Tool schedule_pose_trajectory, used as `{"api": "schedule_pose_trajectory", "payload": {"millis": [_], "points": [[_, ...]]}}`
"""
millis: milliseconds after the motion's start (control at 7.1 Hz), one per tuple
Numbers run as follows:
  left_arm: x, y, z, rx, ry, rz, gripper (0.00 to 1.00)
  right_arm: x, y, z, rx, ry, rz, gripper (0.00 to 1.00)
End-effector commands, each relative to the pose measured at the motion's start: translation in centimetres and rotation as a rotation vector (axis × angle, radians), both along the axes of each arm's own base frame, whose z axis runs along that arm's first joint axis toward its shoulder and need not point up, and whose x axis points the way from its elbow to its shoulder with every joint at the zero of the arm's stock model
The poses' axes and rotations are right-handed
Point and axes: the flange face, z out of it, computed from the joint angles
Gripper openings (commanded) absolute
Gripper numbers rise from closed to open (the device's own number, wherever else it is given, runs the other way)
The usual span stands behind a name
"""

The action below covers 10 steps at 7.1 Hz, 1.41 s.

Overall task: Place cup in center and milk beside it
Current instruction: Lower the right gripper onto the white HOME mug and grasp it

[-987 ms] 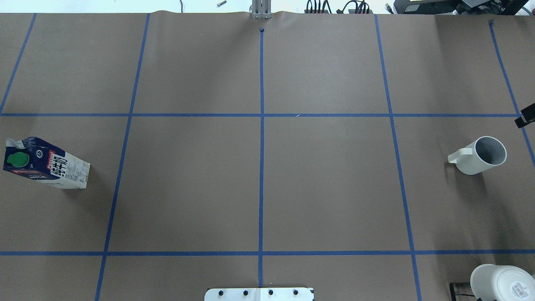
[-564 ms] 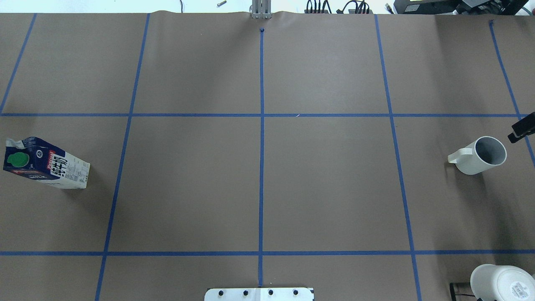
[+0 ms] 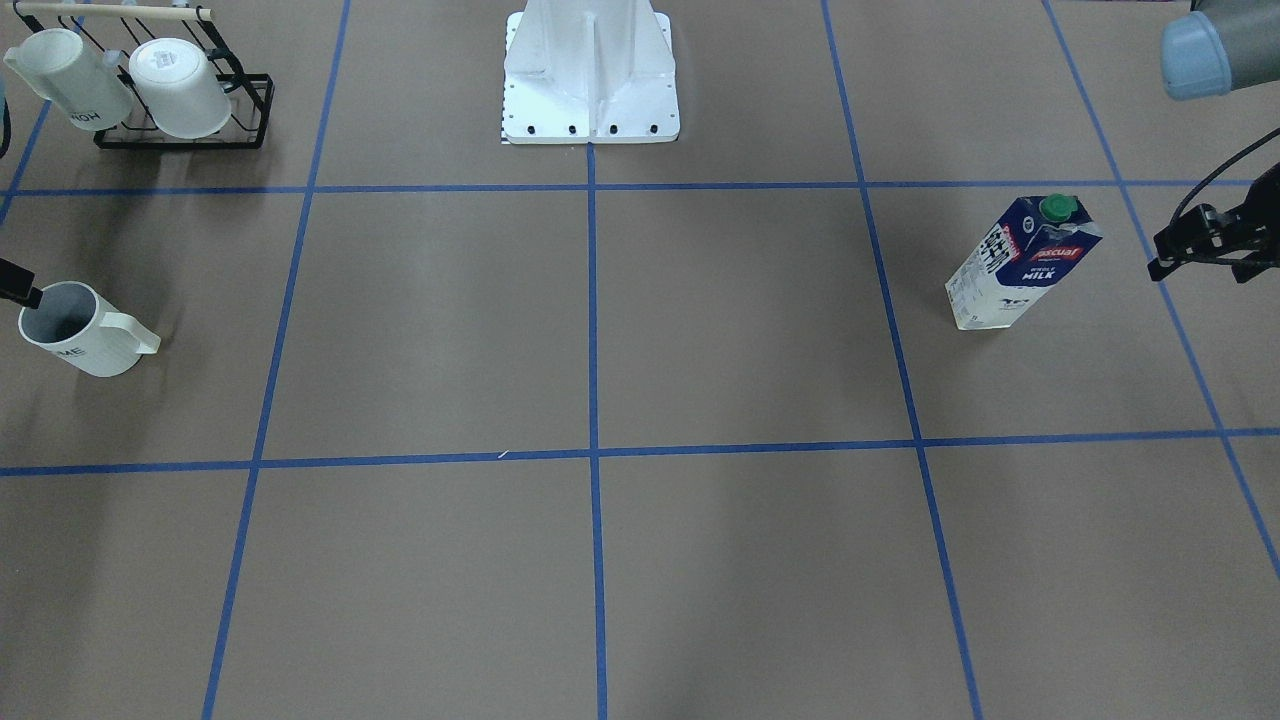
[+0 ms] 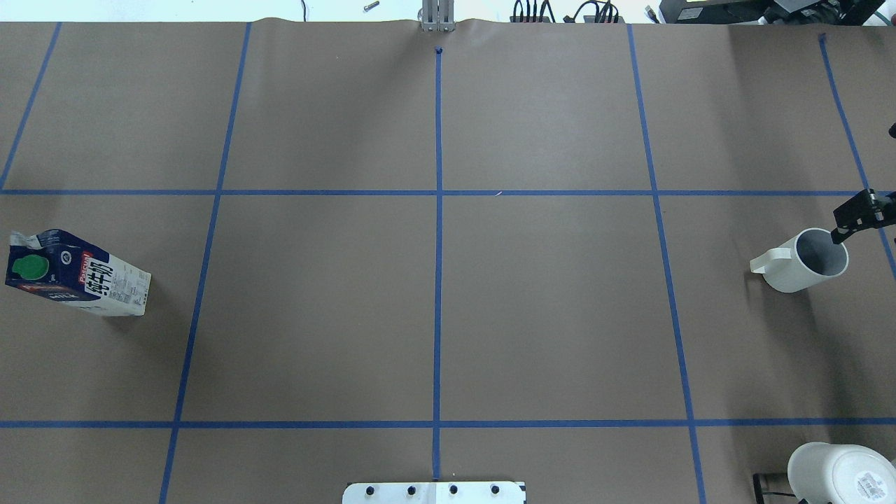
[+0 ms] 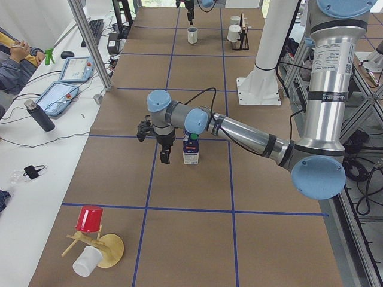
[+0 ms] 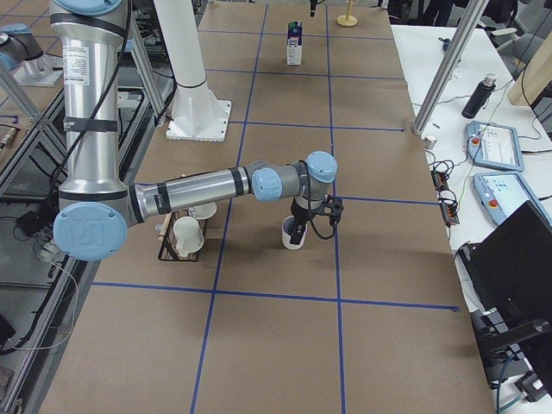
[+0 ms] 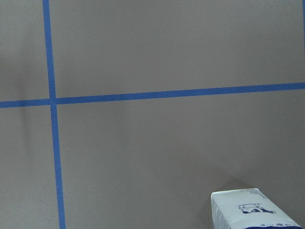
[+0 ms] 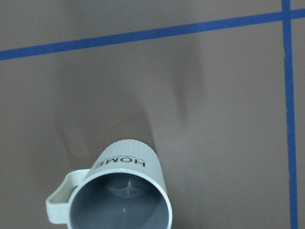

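Observation:
The cup (image 4: pixel 798 262) is a white mug with a grey inside and stands upright at the table's right side, handle toward the centre. It also shows in the front view (image 3: pixel 75 332) and in the right wrist view (image 8: pixel 119 200), lettered "HOME". My right gripper (image 4: pixel 855 218) comes in from the right edge with one dark finger over the cup's far rim. Its other finger is out of view, so I cannot tell its state. The milk (image 4: pixel 77 274) stands upright at the far left (image 3: pixel 1020 262). My left gripper (image 3: pixel 1200 262) hovers beside it, open and empty.
A black wire rack (image 3: pixel 180 110) with two white mugs stands near the robot's right side, and one of those mugs (image 4: pixel 840 474) shows overhead. The white robot base (image 3: pixel 590 80) is at the near table edge. Blue tape lines (image 4: pixel 438 280) cross at the table's centre.
My right gripper's finger has moved in from the right edge toward the cup and now overlaps its rim. The cup and the milk have not moved.

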Motion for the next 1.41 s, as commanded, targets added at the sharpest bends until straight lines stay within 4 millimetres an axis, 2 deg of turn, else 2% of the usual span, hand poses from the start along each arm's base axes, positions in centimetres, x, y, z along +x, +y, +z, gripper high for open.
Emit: {"api": "schedule_pose_trajectory", "payload": {"millis": [0, 282, 987, 1268], "points": [[0.0, 0.0, 0.0, 0.000, 0.002, 0.001, 0.98, -1.6, 0.3, 0.8, -0.037, 0.016, -0.007, 0.97], [0.0, -0.1, -0.1, 0.001, 0.002, 0.001, 0.98, -2.9, 0.3, 1.2, -0.029, 0.053, -0.021, 0.90], [0.0, -0.1, -0.2, 0.002, 0.004, 0.001, 0.98, -3.5, -0.2, 2.7, -0.073, 0.066, -0.014, 0.89], [0.1, -0.1, -0.3, 0.003, 0.006, 0.001, 0.98, -4.4, -0.3, 3.2, -0.059, 0.052, -0.013, 0.89]]}}
